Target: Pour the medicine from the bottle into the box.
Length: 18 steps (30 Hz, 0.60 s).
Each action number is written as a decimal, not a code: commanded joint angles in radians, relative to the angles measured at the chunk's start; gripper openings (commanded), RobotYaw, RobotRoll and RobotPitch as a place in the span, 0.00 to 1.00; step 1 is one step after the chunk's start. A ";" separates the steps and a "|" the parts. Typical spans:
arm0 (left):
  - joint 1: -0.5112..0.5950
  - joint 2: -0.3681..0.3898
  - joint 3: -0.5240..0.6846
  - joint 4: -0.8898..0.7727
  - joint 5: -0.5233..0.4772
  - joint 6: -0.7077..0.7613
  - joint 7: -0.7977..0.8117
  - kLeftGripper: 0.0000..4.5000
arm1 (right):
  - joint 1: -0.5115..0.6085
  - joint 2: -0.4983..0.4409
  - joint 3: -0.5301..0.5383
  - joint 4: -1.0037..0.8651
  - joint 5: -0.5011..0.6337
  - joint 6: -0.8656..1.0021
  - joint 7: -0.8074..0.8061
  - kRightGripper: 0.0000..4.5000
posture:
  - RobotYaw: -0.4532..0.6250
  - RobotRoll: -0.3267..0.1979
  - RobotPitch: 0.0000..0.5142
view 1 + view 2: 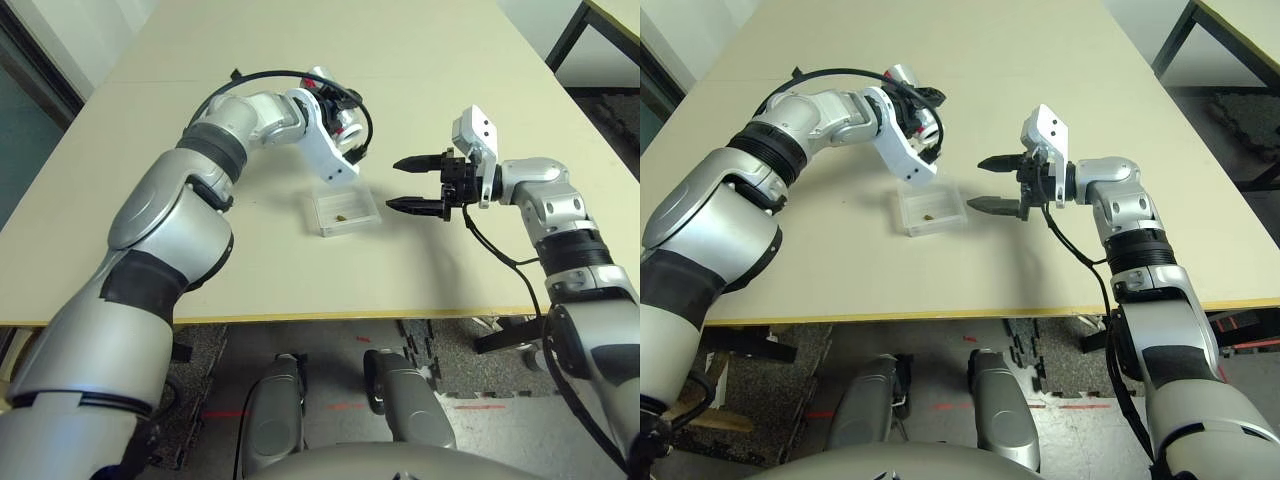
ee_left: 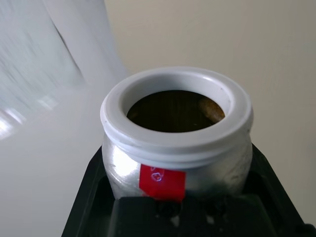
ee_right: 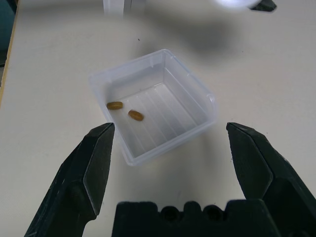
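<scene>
My left gripper [image 1: 345, 125] is shut on the silvery bottle [image 2: 177, 148] and holds it tilted above the table, just behind the box. The bottle's white rim [image 2: 176, 136] is uncapped, and one brownish pill [image 2: 211, 107] lies inside the mouth. A red mark [image 2: 162, 181] shows on the bottle's side. The clear box [image 1: 327, 225] sits on the table with two brownish-yellow pills [image 3: 114, 105] [image 3: 136, 115] on its ridged bottom. My right gripper [image 1: 408, 185] hovers open just right of the box, its fingers pointing at it, holding nothing.
The beige table [image 1: 235, 285] stretches far back and to both sides, with its front edge [image 1: 350, 315] near me. A black table leg [image 1: 565, 35] and dark floor lie at the far right.
</scene>
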 commanded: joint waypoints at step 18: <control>0.329 0.032 0.670 -0.445 -0.754 0.865 -0.409 0.60 | -0.001 -0.009 0.023 0.032 -0.038 -0.078 0.039 1.00 | 0.39 0.62 0.26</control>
